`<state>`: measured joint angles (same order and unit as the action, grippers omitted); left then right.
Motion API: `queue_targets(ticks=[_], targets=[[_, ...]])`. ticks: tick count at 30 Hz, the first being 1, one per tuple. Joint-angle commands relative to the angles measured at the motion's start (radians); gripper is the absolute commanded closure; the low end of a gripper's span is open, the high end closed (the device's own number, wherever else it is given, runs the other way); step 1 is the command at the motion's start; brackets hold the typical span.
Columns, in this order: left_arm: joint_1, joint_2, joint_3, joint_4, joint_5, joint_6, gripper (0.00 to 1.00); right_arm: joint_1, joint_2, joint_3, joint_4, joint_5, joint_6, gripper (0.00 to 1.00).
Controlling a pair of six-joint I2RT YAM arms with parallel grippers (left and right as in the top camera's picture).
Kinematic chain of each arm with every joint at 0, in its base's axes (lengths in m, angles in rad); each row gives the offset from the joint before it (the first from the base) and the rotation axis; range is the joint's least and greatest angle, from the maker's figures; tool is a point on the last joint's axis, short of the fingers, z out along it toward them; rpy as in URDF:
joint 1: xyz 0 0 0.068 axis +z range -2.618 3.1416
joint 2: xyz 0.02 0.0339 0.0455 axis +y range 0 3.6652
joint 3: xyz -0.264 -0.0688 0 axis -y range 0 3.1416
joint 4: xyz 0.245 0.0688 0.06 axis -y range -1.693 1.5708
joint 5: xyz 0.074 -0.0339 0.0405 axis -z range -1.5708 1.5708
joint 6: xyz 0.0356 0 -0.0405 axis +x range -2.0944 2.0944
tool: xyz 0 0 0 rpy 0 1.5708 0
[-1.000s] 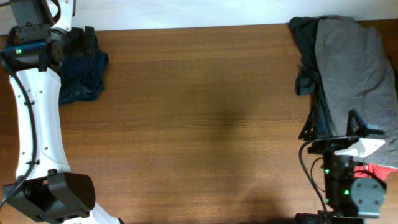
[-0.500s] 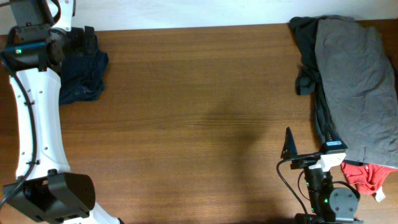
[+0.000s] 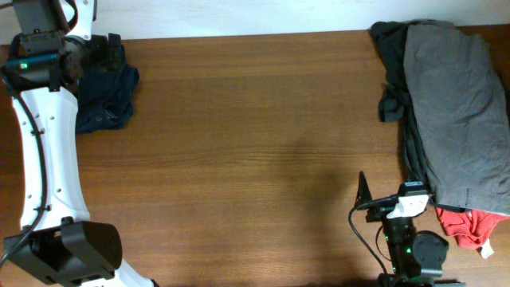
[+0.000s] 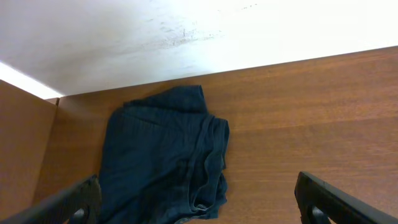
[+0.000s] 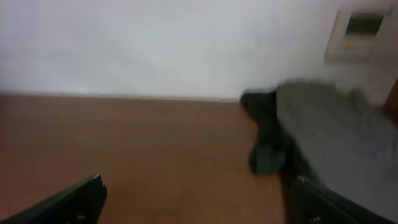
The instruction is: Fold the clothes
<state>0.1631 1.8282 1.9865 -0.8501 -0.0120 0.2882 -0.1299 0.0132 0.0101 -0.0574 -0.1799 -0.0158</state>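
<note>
The dark navy shorts (image 3: 107, 96) lie folded at the table's far left corner and also show in the left wrist view (image 4: 165, 158). My left gripper (image 3: 102, 49) hovers over them, open and empty (image 4: 199, 205). A pile of clothes lies at the right edge: a grey garment (image 3: 454, 104) on top of a charcoal one (image 3: 390, 48), with a small red piece (image 3: 466, 225) at the near end. My right gripper (image 3: 381, 198) is open and empty near the front edge, left of the pile. The blurred right wrist view shows the grey garment (image 5: 336, 137) and the charcoal one (image 5: 267, 134).
The brown wooden table (image 3: 255, 151) ends at a white wall (image 4: 186, 31) at the back. The left arm's white links (image 3: 48, 159) stretch along the left side. A small wall panel (image 5: 360, 31) is visible at the right.
My right arm has swung left off the clothes pile and pulled back toward the front edge, uncovering the red piece. The left arm and the shorts have not moved.
</note>
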Motion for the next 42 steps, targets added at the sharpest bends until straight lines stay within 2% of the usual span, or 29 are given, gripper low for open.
queue_targets(ticks=[1,34,37,42], targets=[[0.003,0.011,-0.003,0.000,0.000,-0.010,0.01,0.005,-0.008,-0.005,-0.011,0.048,-0.007,0.01],[0.013,0.010,-0.003,-0.016,-0.003,-0.011,0.01,0.005,-0.006,-0.005,-0.010,0.057,-0.006,0.01],[0.022,0.002,-0.003,-0.054,0.028,-0.011,0.01,0.005,-0.006,-0.005,-0.010,0.057,-0.006,0.01],[0.008,-0.048,-0.028,-0.042,0.163,-0.011,0.01,0.005,-0.006,-0.005,-0.010,0.057,-0.006,0.01]])
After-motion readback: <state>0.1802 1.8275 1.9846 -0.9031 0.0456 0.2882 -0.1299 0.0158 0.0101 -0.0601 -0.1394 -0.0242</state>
